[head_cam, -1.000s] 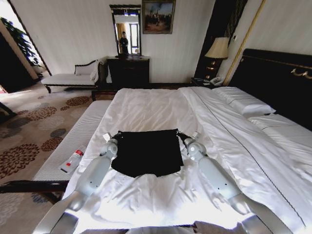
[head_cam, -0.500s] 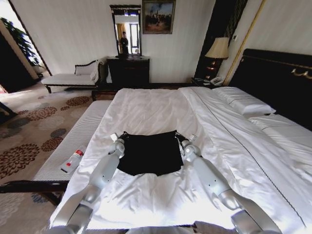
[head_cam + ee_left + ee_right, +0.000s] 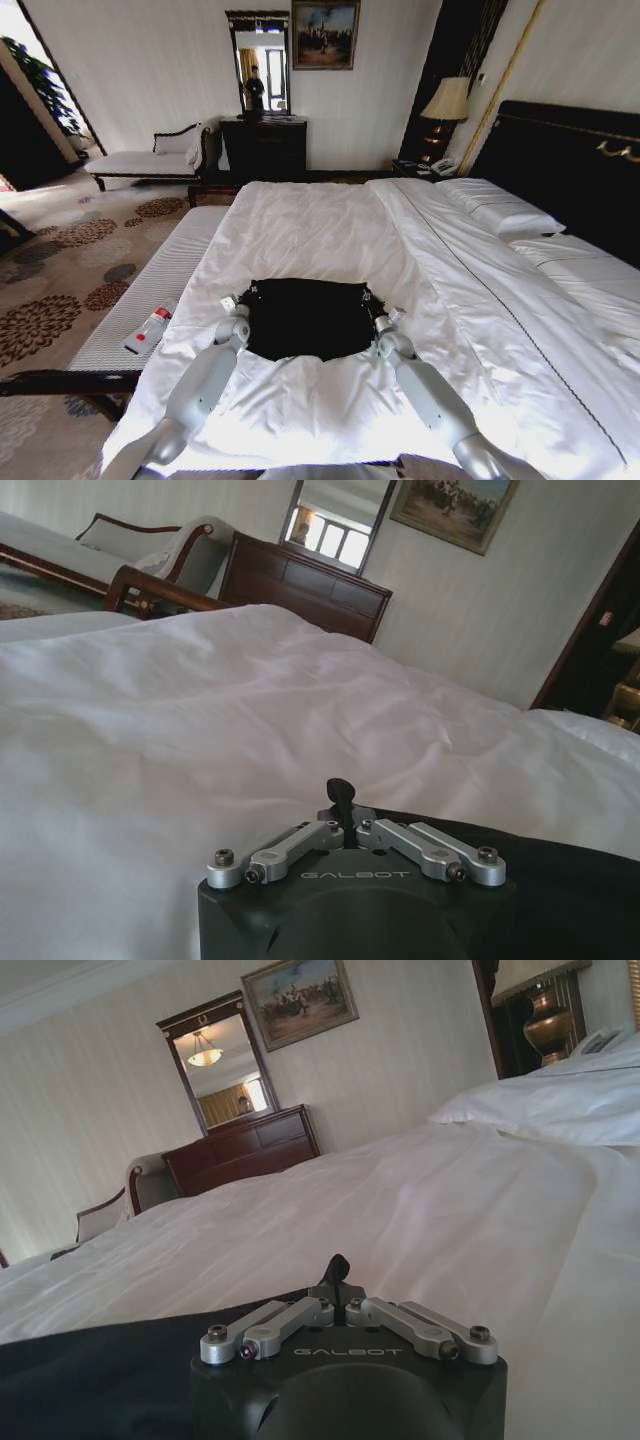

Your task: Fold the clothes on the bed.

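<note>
The clothes, a black T-shirt [image 3: 305,320], lie in a roughly rectangular shape on the white duvet of the bed [image 3: 320,220], near its foot. My left gripper [image 3: 240,300] is at the shirt's far left corner and my right gripper [image 3: 378,308] at its far right corner. Both are shut on the shirt's far edge, which is pulled back over the rest of the cloth. In the left wrist view the shut gripper [image 3: 340,792] sits just above the duvet, with black cloth [image 3: 570,890] beside it. The right wrist view shows the right gripper [image 3: 338,1265] the same way, next to black cloth [image 3: 90,1370].
A narrow white-cushioned bench [image 3: 165,285] runs along the bed's left side with a small bottle [image 3: 150,328] on it. Pillows [image 3: 500,210] and the dark headboard [image 3: 570,160] are at the right. A dresser with mirror [image 3: 263,145], a chaise [image 3: 150,160] and a lamp [image 3: 447,100] line the far wall.
Both grippers have drawn back toward me, bringing the shirt's far edge with them. The shirt now looks shorter from front to back.
</note>
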{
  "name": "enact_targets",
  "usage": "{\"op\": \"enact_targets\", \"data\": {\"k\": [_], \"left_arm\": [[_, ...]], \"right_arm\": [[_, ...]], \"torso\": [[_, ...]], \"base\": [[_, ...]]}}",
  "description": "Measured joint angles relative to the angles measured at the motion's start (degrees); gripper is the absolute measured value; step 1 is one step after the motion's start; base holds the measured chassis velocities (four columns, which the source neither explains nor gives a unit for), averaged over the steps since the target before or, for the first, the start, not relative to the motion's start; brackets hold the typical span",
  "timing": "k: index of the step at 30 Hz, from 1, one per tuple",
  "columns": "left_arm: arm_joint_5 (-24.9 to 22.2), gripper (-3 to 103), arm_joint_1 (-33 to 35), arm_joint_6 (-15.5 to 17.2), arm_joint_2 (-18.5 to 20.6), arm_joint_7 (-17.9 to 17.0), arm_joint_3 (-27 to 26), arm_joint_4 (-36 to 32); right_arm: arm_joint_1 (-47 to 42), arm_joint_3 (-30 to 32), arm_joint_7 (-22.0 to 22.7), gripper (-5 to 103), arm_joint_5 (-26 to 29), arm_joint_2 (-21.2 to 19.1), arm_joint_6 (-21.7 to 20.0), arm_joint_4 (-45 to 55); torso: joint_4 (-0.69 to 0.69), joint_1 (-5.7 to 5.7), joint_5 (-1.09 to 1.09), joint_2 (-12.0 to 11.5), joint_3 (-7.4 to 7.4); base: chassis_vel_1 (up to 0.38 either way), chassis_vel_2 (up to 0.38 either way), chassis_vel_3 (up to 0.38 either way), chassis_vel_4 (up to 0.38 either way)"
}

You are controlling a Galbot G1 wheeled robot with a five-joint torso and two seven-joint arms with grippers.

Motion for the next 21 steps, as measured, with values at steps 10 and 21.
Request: {"op": "enact_targets", "data": {"k": [10,21], "left_arm": [[0.9,0,8.7,-1.2,2.2,0.8,-3.1,-8.4],[0.8,0,15.4,-1.3,4.8,0.6,-5.3,-14.7]], "right_arm": [[-8.3,3.6,-1.5,0,-6.5,1.1,2.7,5.4],[-18.4,7.8,-2.0,0,-10.8,3.5,4.5,11.3]], "torso": [[0.0,0.0,0.01,0.0,0.01],[-0.01,0.0,0.0,0.0,0.01]], "base": [[0.0,0.0,0.0,0.0],[0.0,0.0,0.0,0.0]]}}
